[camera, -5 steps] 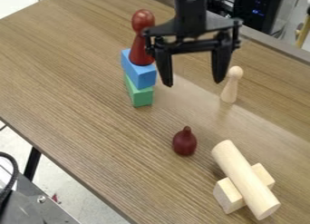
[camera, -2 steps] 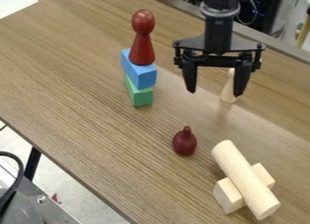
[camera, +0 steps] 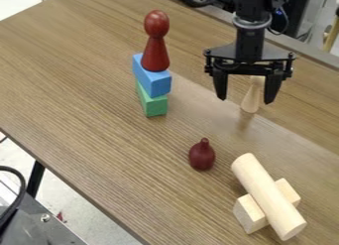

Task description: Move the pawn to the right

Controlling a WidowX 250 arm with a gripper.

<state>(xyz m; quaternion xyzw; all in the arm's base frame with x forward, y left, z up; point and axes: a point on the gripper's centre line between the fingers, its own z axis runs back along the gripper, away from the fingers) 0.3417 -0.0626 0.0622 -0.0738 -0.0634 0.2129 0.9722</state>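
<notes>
Overhead at 1 to 2 o'clock: black gripper (camera: 245, 100), angular, matte, hanging upright. Fingers (camera: 220, 88) spread wide, tapering downward, gripping nothing. Seen between them, toward 2 o'clock: pale wooden pawn (camera: 252, 98), smooth, body flaring to a rounded foot, upright on the counter (camera: 86, 90). Top of its head hidden by the gripper; a faint reflection below the foot.

Near 12 o'clock, second pawn, red (camera: 155, 53): glossy, ball-headed, skirt widening like a bell. Stands upright on blue block (camera: 152, 80), an oblong with flat faces and crisp edges. Beneath that, touching, green block (camera: 154, 106), also straight-edged, resting on the counter.

At 5 o'clock from center: dark red bulb (camera: 202, 156), plump, smooth, capped with a small nub, apart from everything else.

At 4 to 5 o'clock: bare wood cylinder (camera: 268, 195), pale, flat-ended, lying slantwise along an 11-to-5 line across a squared wooden block (camera: 250, 213). Block sticks out on both sides.

Counter surface: brown wood grain, fine streaks, a soft sheen toward 3 o'clock. Beyond its edge at 8 o'clock, a curved black cable (camera: 15, 192) above gray metal (camera: 39, 229).
</notes>
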